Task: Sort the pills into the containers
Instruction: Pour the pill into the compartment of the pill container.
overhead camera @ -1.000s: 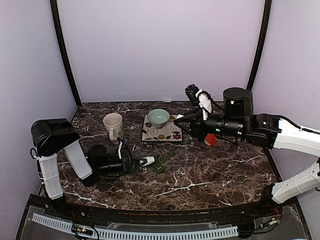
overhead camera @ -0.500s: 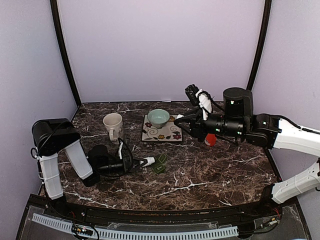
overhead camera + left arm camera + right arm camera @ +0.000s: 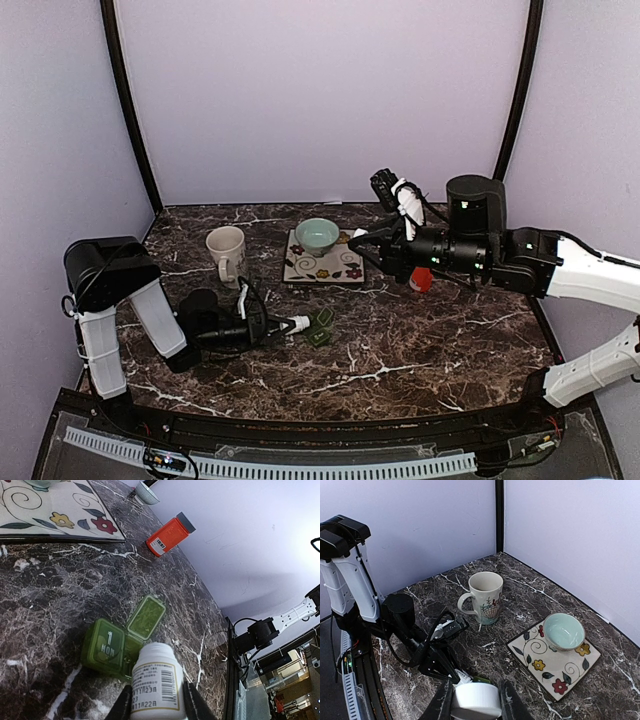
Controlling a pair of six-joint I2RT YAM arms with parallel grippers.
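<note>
Across the dark marble worktop [image 3: 430, 340], the right arm [image 3: 500, 260] reaches in level from the right edge, raised off the surface. The right claw [image 3: 363, 240] is closed on a white ribbed cap [image 3: 476, 699] near the right edge of the floral tile [image 3: 325, 265]. At the near left, the left arm [image 3: 150, 320] folds down and lies low. The left claw [image 3: 157, 702] is clamped on a white labelled pill bottle [image 3: 157, 677] that points right. Bare marble lies open at the centre and near right. Further back stand a cream mug [image 3: 226, 250], a pale green bowl [image 3: 316, 235] on the tile, and an orange bottle [image 3: 421, 281] partly hidden under the right arm. The dark green pill box [image 3: 106, 646] lies just beside the pill bottle's far end, one lid [image 3: 146, 617] flipped open and the "MON" lid shut.
</note>
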